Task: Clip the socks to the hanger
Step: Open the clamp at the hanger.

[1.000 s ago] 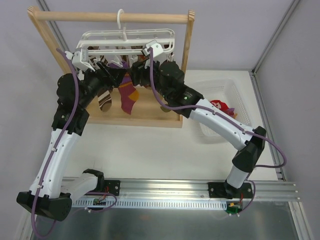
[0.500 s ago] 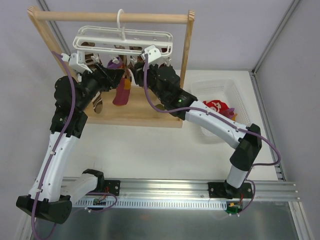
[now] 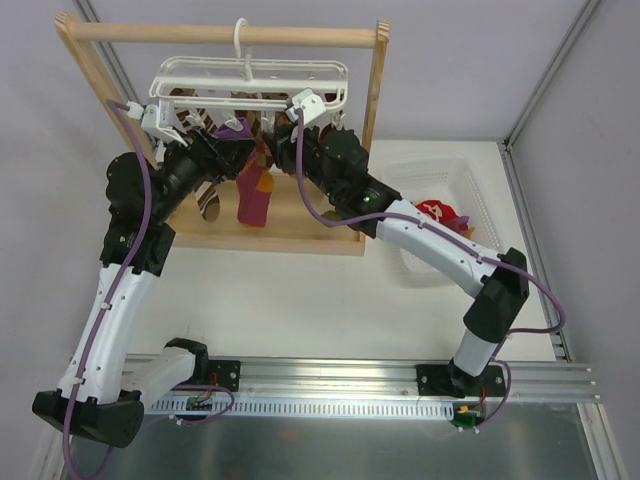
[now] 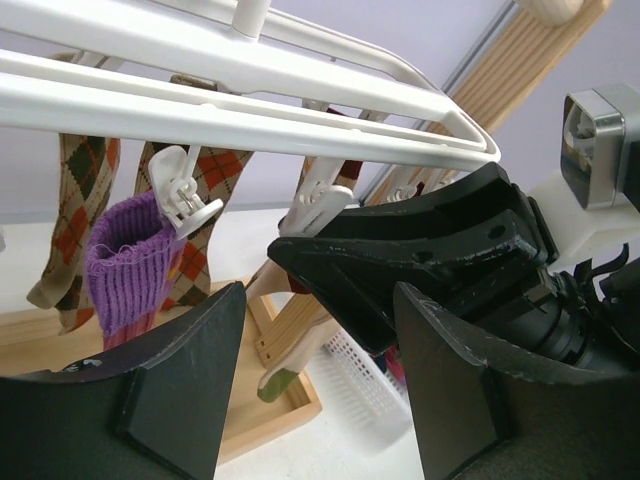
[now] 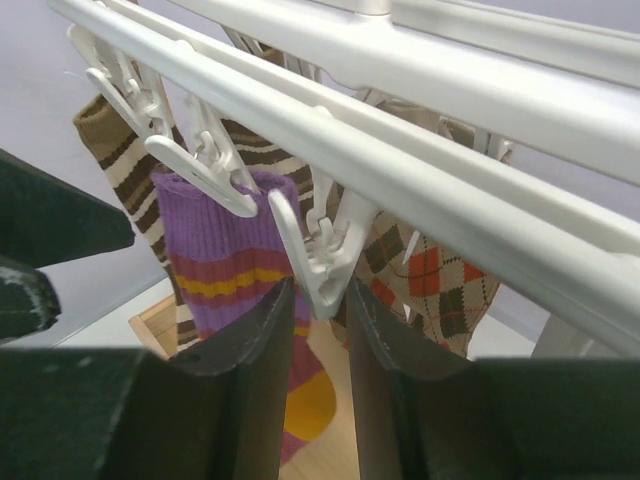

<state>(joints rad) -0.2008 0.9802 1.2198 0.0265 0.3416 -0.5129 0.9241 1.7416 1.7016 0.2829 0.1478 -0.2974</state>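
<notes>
Grey walls (image 3: pixel 480 60) back the hanger (image 3: pixel 250 75). Your right gripper (image 5: pixel 320 300) pinches a white clip (image 5: pixel 325 262) beside the purple sock (image 5: pixel 215 240); your left gripper (image 4: pixel 318 300) stands spread.

You have bright, even overhead light in all three views, with only soft shadows on the table (image 3: pixel 300 300). The metal strip (image 3: pixel 330 440) at the near edge gives a dull sheen. In both wrist views the dark fingers (image 4: pixel 180 400) look soft-edged. The hanger (image 5: pixel 420 185) rails and clip (image 5: pixel 322 265) are sharp but slightly washed out.
</notes>
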